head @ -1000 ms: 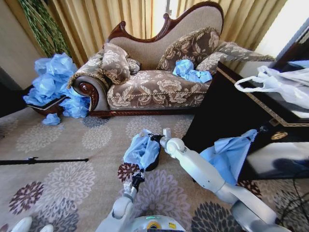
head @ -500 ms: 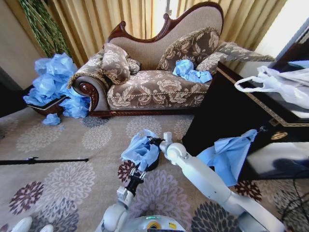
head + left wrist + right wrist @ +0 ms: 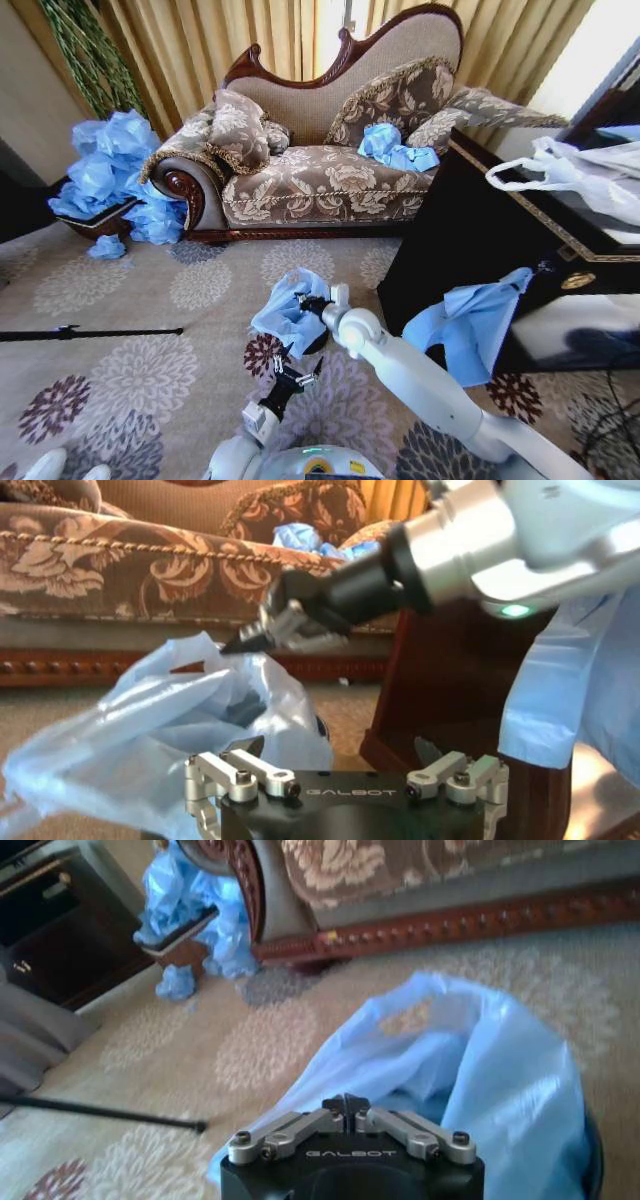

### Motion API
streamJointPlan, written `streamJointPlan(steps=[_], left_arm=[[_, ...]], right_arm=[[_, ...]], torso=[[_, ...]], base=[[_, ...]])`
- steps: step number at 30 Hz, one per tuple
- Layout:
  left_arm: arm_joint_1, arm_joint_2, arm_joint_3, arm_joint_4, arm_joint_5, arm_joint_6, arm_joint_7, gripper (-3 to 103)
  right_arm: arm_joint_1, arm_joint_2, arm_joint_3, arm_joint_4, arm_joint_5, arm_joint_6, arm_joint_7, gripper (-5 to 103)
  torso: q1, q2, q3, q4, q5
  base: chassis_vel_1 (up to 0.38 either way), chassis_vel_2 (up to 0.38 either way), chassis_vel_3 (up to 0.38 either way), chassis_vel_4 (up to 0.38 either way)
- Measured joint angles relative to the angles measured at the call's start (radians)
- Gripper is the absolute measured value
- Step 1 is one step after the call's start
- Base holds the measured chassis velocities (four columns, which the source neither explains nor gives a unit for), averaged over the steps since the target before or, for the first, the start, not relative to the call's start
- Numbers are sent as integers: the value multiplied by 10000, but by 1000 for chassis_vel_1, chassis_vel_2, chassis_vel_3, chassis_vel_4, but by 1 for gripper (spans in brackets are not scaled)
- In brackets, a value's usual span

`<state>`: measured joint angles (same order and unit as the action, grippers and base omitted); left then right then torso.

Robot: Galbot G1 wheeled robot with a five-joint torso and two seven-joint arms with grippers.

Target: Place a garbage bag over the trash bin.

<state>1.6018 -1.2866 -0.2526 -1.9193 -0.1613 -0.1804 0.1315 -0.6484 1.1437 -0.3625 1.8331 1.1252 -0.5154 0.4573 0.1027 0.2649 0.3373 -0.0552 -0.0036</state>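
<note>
On the flowered carpet in front of the sofa you see the small black cylindrical trash bin (image 3: 318,340), and the thin crinkly light-blue plastic garbage bag (image 3: 285,308) is draped over it, bunched toward the robot's left side, with a part of the black wall visible near the floor. Your right tool (image 3: 303,301) is at the upper edge of the bag, its fingers pressed together and holding nothing; in the left wrist view its dark tip (image 3: 262,632) meets the top of the bag (image 3: 170,720). Your left tool (image 3: 293,372) hovers just before the bin, nearer to the robot, with its fingers spread and nothing between them, apart from the bag.
</note>
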Motion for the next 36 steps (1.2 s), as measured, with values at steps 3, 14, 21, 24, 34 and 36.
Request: streamJointPlan(steps=[3, 14, 21, 24, 34, 36], left_arm=[[-77, -21, 16, 64, -2, -11, -2, 100], [-174, -47, 152, -4, -83, -9, 2, 100], [175, 455, -31, -634, -368, 343, 311, 100], [229, 692, -136, -644, -384, 375, 466, 100], [350, 1496, -497, -864, -931, 230, 1738, 100], [399, 1864, -565, -1168, -1355, 228, 2267, 100]], right_arm=[[-285, -221, -170, 321, 298, -144, 266, 0], [-747, 122, -390, -101, 32, -138, 578, 0], [-668, 200, -320, -659, 180, -156, 476, 0], [-606, 207, -295, -671, 266, -156, 442, 0], [-171, 116, -307, -890, 1175, -286, 344, 0], [-186, 82, -303, -820, 1456, -328, 359, 0]], torso=[[0, 0, 0, -2, 0], [0, 0, 1, 1, 1], [0, -1, 1, 0, 0], [0, -2, 1, 0, 0], [1, -2, 2, 0, -1], [0, -2, 1, 0, -1]], base=[[0, 0, 0, 0], [0, 0, 0, 0], [0, 0, 0, 0], [0, 0, 0, 0], [0, 0, 0, 0], [0, 0, 0, 0]])
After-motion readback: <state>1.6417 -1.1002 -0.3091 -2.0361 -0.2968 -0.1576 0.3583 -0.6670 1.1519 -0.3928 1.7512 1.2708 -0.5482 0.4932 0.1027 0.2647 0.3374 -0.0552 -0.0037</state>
